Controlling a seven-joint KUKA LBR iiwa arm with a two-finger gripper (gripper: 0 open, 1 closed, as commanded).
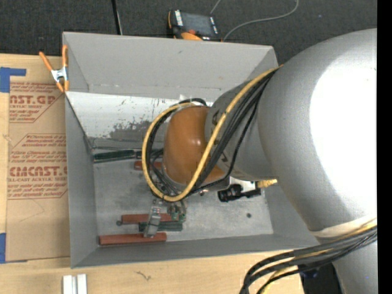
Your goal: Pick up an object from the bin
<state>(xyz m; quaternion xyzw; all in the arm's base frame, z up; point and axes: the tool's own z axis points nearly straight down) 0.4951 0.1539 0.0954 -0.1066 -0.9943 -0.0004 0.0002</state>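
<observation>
Camera view, looking down into a grey metal bin [78, 164] on the worktop, with the arm coming in from the right. Its orange wrist cover [184, 146], looped with black and yellow cables [147, 159], fills the middle of the bin. Below the cover, the end effector [158, 220] sits low by the near wall. I cannot tell whether it is clenched or released, because its tip is too small and cluttered to read. It sits at the right end of a short red-brown bar [133, 218] lying flat on the floor. A longer red-brown rod [125, 239] lies just beside that, against the foot of the near wall. A green-handled tool [115, 155] lies well apart by the left wall, and a small black part [237, 193] lies to the right, under the arm. I judge the short bar to be the likeliest pick. To take it cleanly, I would line the end effector up across the bar's width, settle squarely on it, and keep clear of the longer rod so that only one piece comes up. The near wall is close, so I would lift straight up. The open floor lies to the left and toward the far wall.
</observation>
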